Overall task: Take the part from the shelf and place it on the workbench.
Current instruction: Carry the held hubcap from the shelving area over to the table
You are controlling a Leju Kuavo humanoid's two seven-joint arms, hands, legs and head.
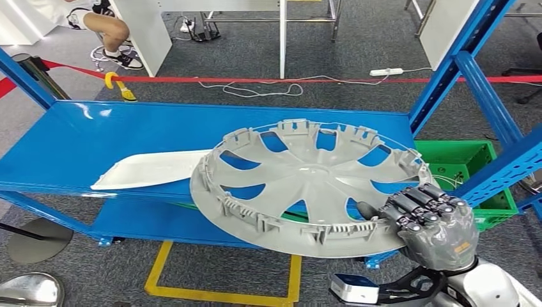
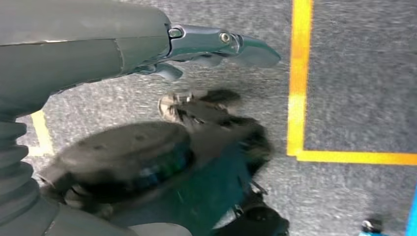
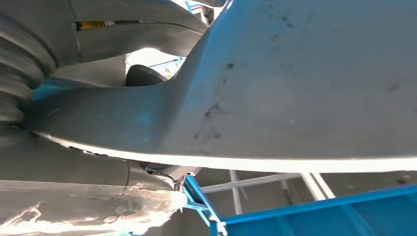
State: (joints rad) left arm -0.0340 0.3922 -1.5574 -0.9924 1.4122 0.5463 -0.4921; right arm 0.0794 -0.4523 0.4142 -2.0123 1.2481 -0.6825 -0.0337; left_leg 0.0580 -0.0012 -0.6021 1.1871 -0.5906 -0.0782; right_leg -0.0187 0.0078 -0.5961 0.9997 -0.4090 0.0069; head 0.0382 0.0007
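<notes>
Part: the grey wheel cover [image 1: 313,185] is the task's thing. It is tilted, with its far side over the blue shelf [image 1: 77,144] and its near edge hanging out past the shelf front, toward the robot.

Right hand: the right hand [image 1: 429,220] holds the wheel cover at its near right rim. The dark fingers lie over the ribbed inner side and the thumb is over the rim on that side too, with the rim held in the hand. In the right wrist view the smooth grey underside of the cover [image 3: 295,83] passes close over the hand, which agrees with a grip from the edge.

Why this grip: I judge the rim is the only thin place that a hand can close around. Held at one side only, the wide disc may tip or turn in the grip.

Left hand: the left hand [image 2: 216,46] hangs over the grey floor near a yellow line [image 2: 300,78]. It holds nothing and its fingers look stretched out and apart.

Other thing on shelf: a white flat panel [image 1: 153,169] lies just beside the cover, perhaps partly under it; I cannot tell if they touch.

Stage: the part is gripped and partly off the shelf, not yet at the worktop.
</notes>
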